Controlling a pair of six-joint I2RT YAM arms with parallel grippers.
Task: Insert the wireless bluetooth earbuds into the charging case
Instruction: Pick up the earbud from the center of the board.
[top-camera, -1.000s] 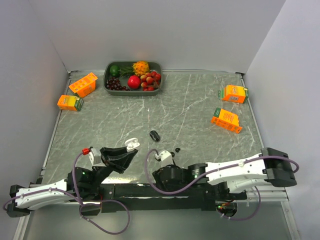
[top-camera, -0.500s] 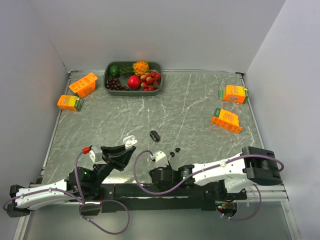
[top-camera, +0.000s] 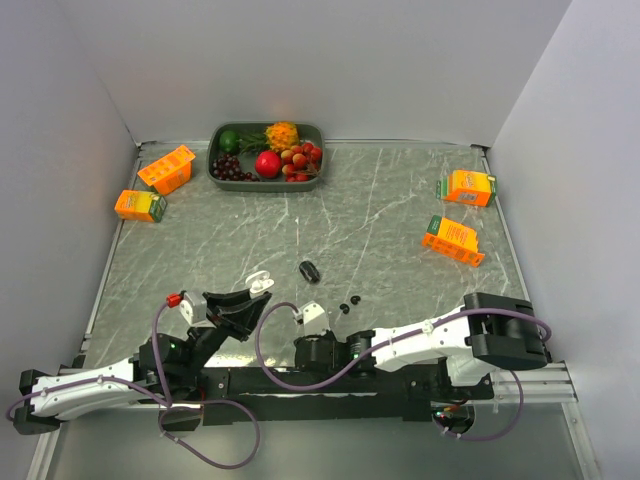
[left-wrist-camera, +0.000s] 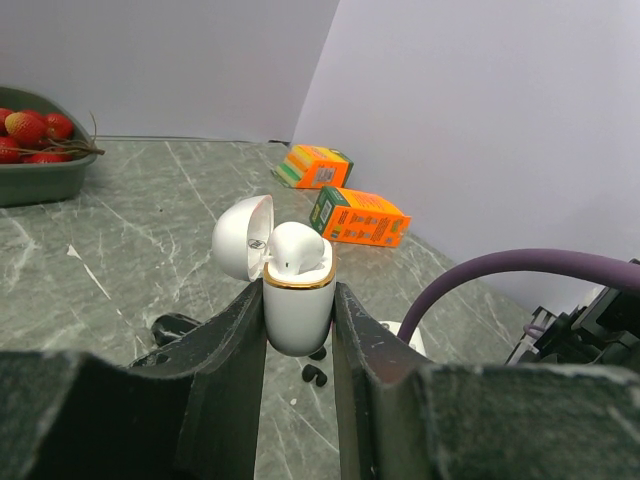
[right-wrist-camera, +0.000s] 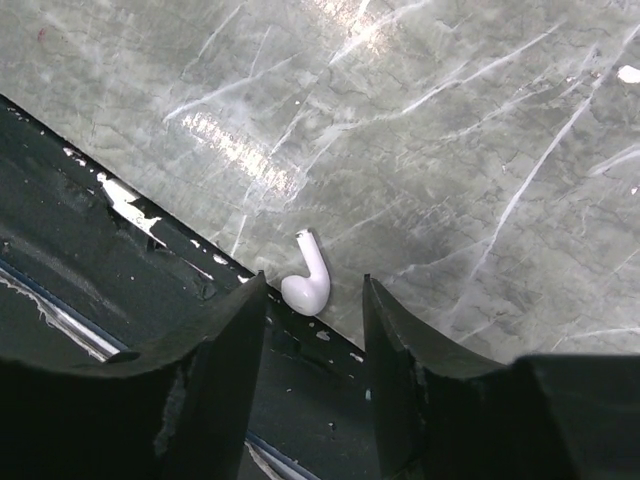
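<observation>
My left gripper (left-wrist-camera: 298, 345) is shut on a white charging case (left-wrist-camera: 297, 310), held upright with its lid (left-wrist-camera: 243, 236) open and one white earbud (left-wrist-camera: 295, 247) seated in it. In the top view the case (top-camera: 260, 283) is at the near left, above the table. A loose white earbud (right-wrist-camera: 307, 285) lies at the table's front edge, between the fingers of my open right gripper (right-wrist-camera: 313, 300), untouched. In the top view the right gripper (top-camera: 318, 350) hides this bud. Two tiny black earbuds (top-camera: 350, 303) lie beyond it, and both show in the left wrist view (left-wrist-camera: 315, 375).
A black oval case (top-camera: 310, 271) lies mid-table. Orange cartons lie at the far left (top-camera: 166, 168), (top-camera: 140, 205) and the right (top-camera: 468, 187), (top-camera: 452, 240). A grey fruit tray (top-camera: 322, 150) stands at the back. A dark rail (right-wrist-camera: 120, 260) borders the table's front edge.
My right arm has swung left along the near edge, bringing its wrist closer to the left gripper. The left gripper with the case has drawn back slightly.
</observation>
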